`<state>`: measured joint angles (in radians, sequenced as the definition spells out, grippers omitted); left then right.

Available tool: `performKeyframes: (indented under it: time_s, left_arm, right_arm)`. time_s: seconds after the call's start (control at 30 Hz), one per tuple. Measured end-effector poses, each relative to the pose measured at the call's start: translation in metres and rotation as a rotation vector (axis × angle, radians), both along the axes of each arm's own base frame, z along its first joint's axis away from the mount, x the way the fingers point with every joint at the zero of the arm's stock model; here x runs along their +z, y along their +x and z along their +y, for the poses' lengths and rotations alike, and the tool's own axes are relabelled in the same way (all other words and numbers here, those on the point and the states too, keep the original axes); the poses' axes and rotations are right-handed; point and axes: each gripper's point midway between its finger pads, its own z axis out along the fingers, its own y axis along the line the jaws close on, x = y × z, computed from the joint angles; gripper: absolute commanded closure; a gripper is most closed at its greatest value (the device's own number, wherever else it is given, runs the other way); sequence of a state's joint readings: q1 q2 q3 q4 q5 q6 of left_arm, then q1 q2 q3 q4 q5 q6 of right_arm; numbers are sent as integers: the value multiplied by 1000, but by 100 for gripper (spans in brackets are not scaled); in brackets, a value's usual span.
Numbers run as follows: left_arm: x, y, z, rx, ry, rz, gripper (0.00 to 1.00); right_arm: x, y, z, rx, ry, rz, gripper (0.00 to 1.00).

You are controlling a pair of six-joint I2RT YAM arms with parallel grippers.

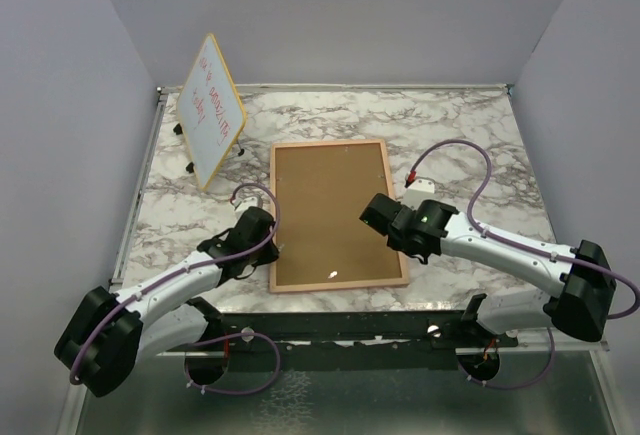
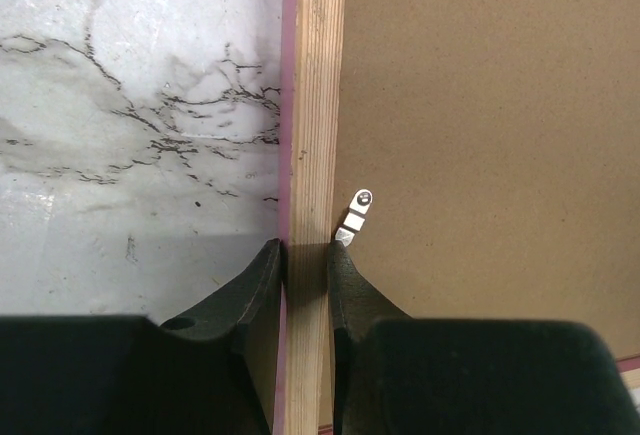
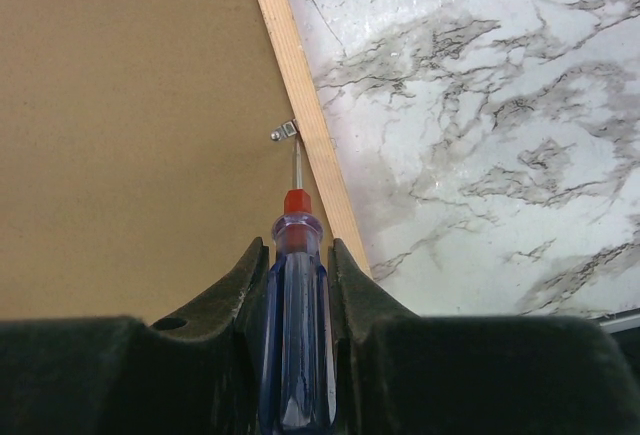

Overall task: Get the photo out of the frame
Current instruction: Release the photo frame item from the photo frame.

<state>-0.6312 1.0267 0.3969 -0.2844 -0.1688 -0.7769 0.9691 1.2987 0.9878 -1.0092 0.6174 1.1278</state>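
The frame (image 1: 335, 215) lies back up on the marble table, its brown fibreboard back (image 2: 490, 135) showing. The photo is hidden under that back. My left gripper (image 2: 307, 250) is shut on the frame's left wooden rail (image 2: 315, 105), just below a small metal clip (image 2: 355, 217); in the top view it (image 1: 270, 243) sits at the frame's left edge. My right gripper (image 3: 298, 245) is shut on a blue-handled screwdriver (image 3: 298, 335). The screwdriver's tip touches a metal clip (image 3: 285, 132) beside the right rail (image 3: 300, 105). From above, the right gripper (image 1: 378, 213) hangs over the frame's right edge.
A yellow-edged whiteboard (image 1: 212, 110) with red writing stands tilted at the back left, close to the frame's far left corner. Grey walls close in the table on three sides. Bare marble (image 1: 460, 145) lies to the right of the frame.
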Motion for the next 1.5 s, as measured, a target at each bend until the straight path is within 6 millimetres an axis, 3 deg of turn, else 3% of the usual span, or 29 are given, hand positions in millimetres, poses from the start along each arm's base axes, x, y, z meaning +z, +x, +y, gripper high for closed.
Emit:
performKeyframes:
  time_s: [0.73,1.13,1.5]
  left_arm:
    - [0,1,-13,-41,59,-45,100]
    - [0,1,-13,-42,65,-52,100]
    - [2,-2,-13,-45,63,-51,100]
  right_arm:
    - [-1,18,-8,125,-28,-78,99]
    - [3,37,6,165,12,-127,99]
    - [5,30,5,161,27,-107,99]
